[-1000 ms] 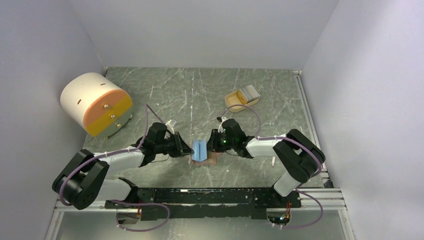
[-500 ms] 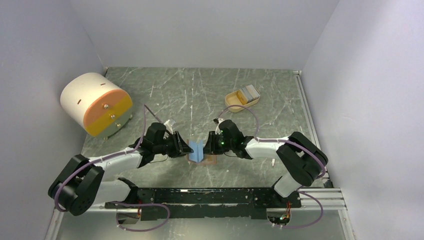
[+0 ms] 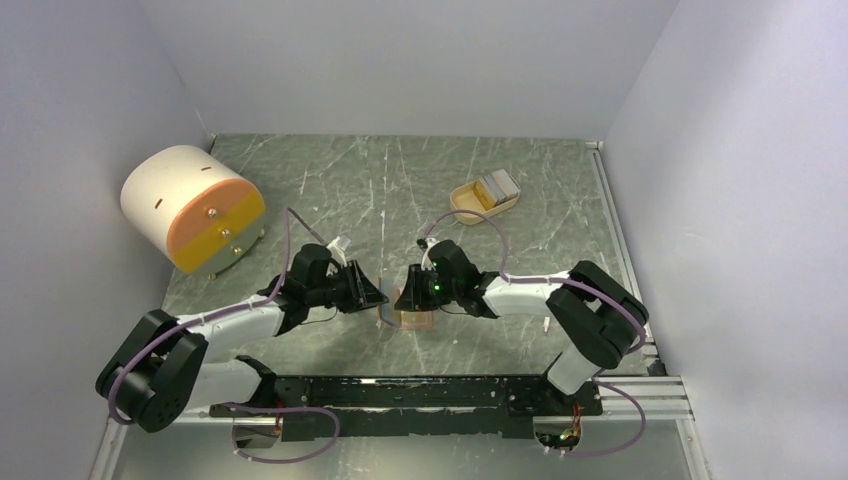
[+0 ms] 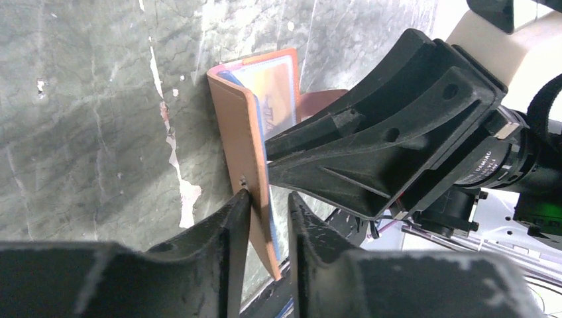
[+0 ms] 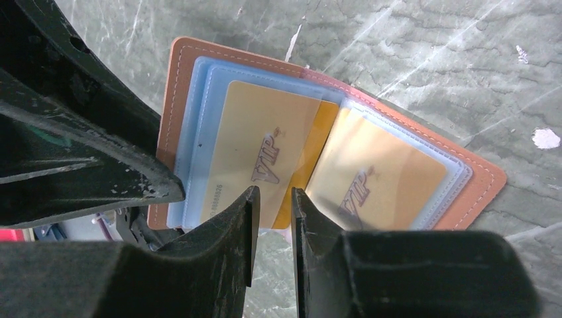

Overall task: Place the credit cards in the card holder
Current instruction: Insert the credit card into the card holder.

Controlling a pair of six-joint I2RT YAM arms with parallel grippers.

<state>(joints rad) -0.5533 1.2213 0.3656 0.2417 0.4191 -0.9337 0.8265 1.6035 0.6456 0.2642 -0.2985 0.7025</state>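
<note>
Card holder (image 4: pixel 237 132) flap between closing left jaws | right jaws at credit card (image 5: pixel 265 152), grip unclear

Top view: bright, even, diffuse overhead light. Soft, short shadows lie under both arms on the grey-green marbled table top (image 3: pixel 400 190), which has a faint sheen.

Left wrist view: left gripper's black fingers (image 4: pixel 212 265) blurred; cream arm link (image 4: pixel 484 40) upper right washed out.

Right wrist view: salmon-pink leather folding wallet (image 5: pixel 179 86) sharp, "VIP" lettering legible; right gripper's black fingers (image 5: pixel 219 265) soft.
</note>
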